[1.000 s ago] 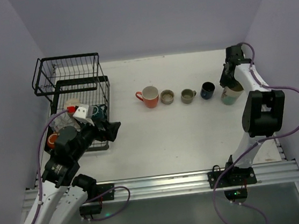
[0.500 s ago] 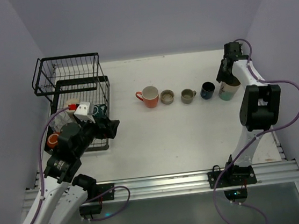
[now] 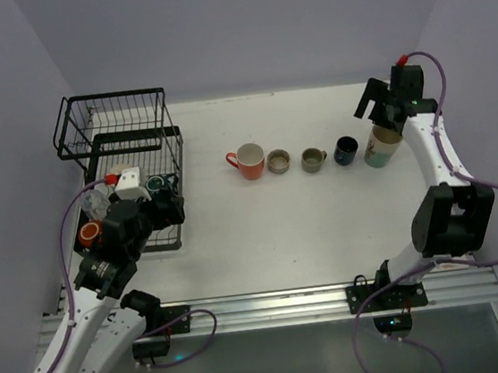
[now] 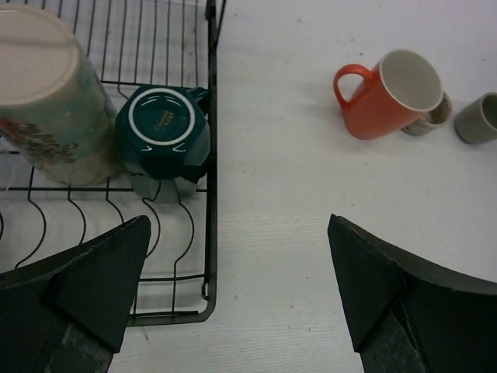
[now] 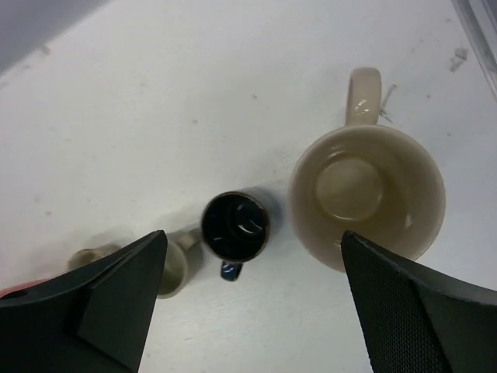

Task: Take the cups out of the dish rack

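The black wire dish rack (image 3: 119,144) stands at the far left. In it a dark teal cup (image 4: 163,123) sits upside down beside a tall cream patterned cup (image 4: 46,93); an orange cup (image 3: 89,232) and a clear glass (image 3: 96,200) show at the rack's left. My left gripper (image 4: 241,291) hangs open over the rack's near right corner, holding nothing. On the table stand an orange-red mug (image 3: 251,161), a beige cup (image 3: 278,161), an olive cup (image 3: 313,159), a dark blue cup (image 5: 235,225) and a large cream mug (image 5: 369,194). My right gripper (image 5: 256,307) is open above the cream mug, clear of it.
The purple side walls stand close to the rack on the left and to the cream mug on the right. The rack's raised basket (image 3: 113,112) is at the back left. The metal rail (image 3: 272,305) with the arm bases runs along the near edge.
My right gripper has opened, let go of the cream mug and risen toward the back. My left arm has drawn back left, toward the rack's corner.
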`<state>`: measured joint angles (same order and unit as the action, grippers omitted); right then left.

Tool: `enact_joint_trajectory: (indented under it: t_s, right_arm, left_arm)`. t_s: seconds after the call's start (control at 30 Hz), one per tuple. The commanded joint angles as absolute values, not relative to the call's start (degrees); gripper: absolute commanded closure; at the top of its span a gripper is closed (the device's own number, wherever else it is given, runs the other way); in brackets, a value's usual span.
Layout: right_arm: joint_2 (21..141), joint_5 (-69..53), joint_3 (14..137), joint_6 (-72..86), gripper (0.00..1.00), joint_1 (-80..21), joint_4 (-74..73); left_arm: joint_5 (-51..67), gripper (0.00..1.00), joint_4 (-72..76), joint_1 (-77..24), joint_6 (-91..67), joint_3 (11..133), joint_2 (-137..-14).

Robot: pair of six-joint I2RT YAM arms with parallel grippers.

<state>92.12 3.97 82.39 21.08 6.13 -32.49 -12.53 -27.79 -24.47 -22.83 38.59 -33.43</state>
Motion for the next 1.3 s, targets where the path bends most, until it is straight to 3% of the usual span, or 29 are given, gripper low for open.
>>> enact_joint_trajectory:
  t_s: [0.0,0.4,0.6,1.27]
  right_arm:
    - [82.3,-3.7,74.6,24.8,0.03,6.0,-24.8]
    - [60.6,-19.5,48.6,31.5,0.01,3.8,-5.5]
    - [59.7,-22.3,48.3,31.7,0.01,2.5,-4.3]
    - [60.1,-23.3,48.9,30.9,0.01,-3.8,-2.9]
  left_arm:
    - [-24.0,0.0,-28.8,-24.1,-28.0,41.3,-34.8]
    - [-34.4,0.0,-19.4,-24.0,-36.6,42.4,-52.5]
    - [-37.3,0.0,-16.2,-22.9,-37.4,42.6,-60.5]
    - [-40.2,0.0,-8.3,-22.1,-33.3,41.7,-68.2]
